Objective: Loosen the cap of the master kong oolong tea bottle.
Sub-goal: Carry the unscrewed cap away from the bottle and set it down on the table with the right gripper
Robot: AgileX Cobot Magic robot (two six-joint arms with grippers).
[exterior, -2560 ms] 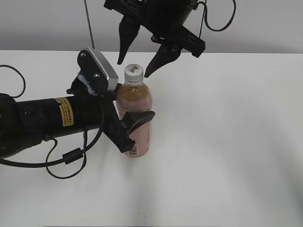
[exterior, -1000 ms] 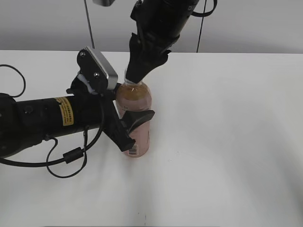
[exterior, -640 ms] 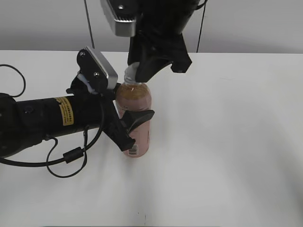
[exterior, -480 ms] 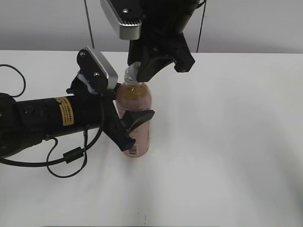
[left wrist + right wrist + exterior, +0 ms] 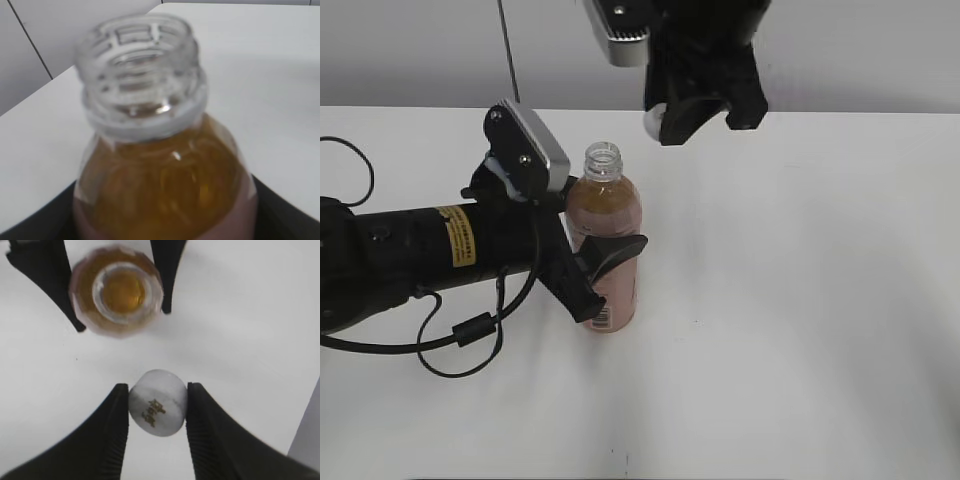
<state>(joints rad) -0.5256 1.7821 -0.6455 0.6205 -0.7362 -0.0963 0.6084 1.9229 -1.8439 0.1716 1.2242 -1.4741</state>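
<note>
Cap off and aloft in the right jaws; bottle upright in the left jaws on the worktop.

We list the cap (image 5: 158, 402) as pinched by its ribbed sides between the right gripper (image 5: 672, 122) jaws, clear of the neck. The master kong oolong tea bottle (image 5: 605, 240) stands with its long axis vertical, clasped round the label by the left gripper (image 5: 592, 268), and lies at about 8 o'clock below the cap in the exterior view. We judge the loosening done; the right arm alone is placed for any next move with the cap. The right wrist view alone shows the dark mark on the cap's top and the open mouth from above; the left wrist view alone shows the bare threads close up.
</note>
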